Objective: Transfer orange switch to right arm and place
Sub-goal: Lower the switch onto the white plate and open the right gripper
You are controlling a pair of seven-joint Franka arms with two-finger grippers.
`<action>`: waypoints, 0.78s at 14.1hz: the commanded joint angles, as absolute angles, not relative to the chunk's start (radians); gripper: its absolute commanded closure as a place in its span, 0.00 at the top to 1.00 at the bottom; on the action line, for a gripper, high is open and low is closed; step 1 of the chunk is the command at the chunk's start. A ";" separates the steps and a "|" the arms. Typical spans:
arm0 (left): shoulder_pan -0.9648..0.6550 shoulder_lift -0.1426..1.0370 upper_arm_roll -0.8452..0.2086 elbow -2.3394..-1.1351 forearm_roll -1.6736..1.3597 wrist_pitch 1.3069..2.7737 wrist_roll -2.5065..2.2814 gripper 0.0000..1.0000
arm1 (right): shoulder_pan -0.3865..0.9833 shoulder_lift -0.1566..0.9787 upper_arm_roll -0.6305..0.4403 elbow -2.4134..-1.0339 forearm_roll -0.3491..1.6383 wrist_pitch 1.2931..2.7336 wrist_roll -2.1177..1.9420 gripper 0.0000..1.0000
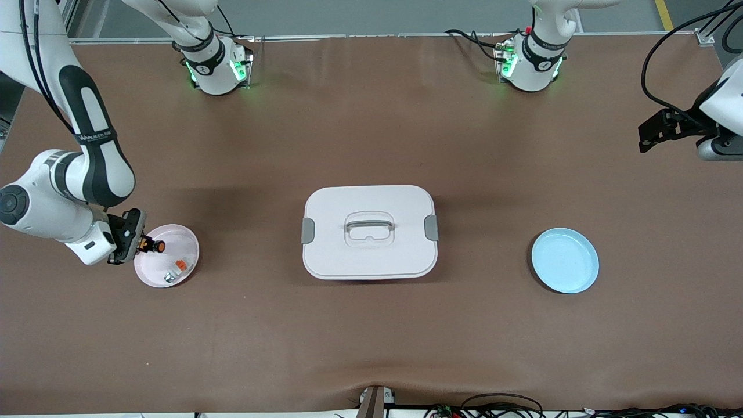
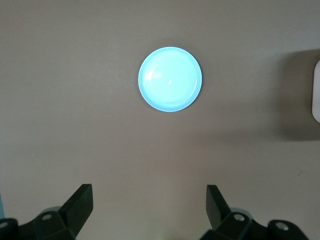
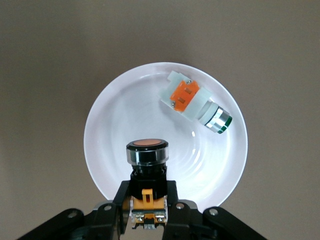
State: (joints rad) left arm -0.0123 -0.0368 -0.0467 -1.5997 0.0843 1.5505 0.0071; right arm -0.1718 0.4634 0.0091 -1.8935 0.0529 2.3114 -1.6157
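Note:
The orange switch [image 1: 155, 246], a black blocky part with a round orange cap, is held in my right gripper [image 1: 138, 244], which is shut on it over the rim of the pink plate [image 1: 181, 242] at the right arm's end of the table. In the right wrist view the switch [image 3: 147, 159] sits between the fingers of the right gripper [image 3: 147, 200], cap toward the plate [image 3: 120, 115]. My left gripper [image 1: 659, 132] is open and empty, high over the table at the left arm's end; it also shows in the left wrist view [image 2: 149, 205].
A small white-grey piece with an orange tab [image 1: 176, 270] lies in the pink plate, also seen in the right wrist view [image 3: 192, 100]. A white lidded box [image 1: 370, 232] stands mid-table. A light blue plate [image 1: 565, 260] lies toward the left arm's end, also visible in the left wrist view [image 2: 170, 79].

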 commanded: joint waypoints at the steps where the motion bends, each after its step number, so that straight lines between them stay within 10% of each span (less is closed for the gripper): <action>1: -0.020 -0.055 -0.038 -1.599 0.061 1.559 0.009 1.00 | -0.201 0.505 0.025 -1.867 0.032 2.345 -1.629 0.00; 11: -0.021 0.006 -0.046 -1.554 0.043 1.574 -0.017 1.00 | -0.207 0.569 0.025 -1.858 0.032 2.382 -1.620 0.00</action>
